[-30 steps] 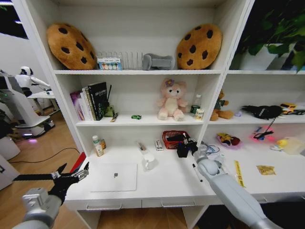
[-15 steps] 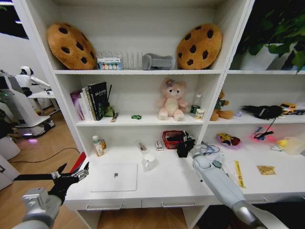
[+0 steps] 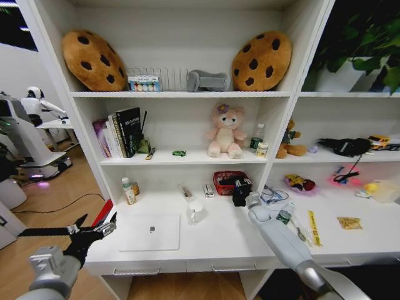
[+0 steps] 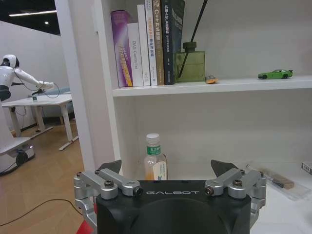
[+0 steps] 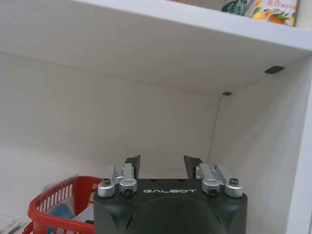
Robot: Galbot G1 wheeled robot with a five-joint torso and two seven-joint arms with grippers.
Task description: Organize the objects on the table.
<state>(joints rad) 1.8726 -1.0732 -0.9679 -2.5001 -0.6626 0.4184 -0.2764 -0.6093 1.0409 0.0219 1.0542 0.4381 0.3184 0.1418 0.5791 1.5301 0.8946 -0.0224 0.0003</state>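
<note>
We stand before a white table [image 3: 219,240] under shelves; the silver laptop [image 3: 150,232] lies near its left front. Our right gripper [image 3: 240,195] reaches far back beside a red basket [image 3: 225,181], fingers parted and empty. Our left gripper [image 3: 94,232] hovers off the table's left edge, spread wide, empty.

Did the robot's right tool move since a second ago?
Yes. The right tool slid a little toward the robot's left, closer to the red basket at the back of the white desk.
</note>
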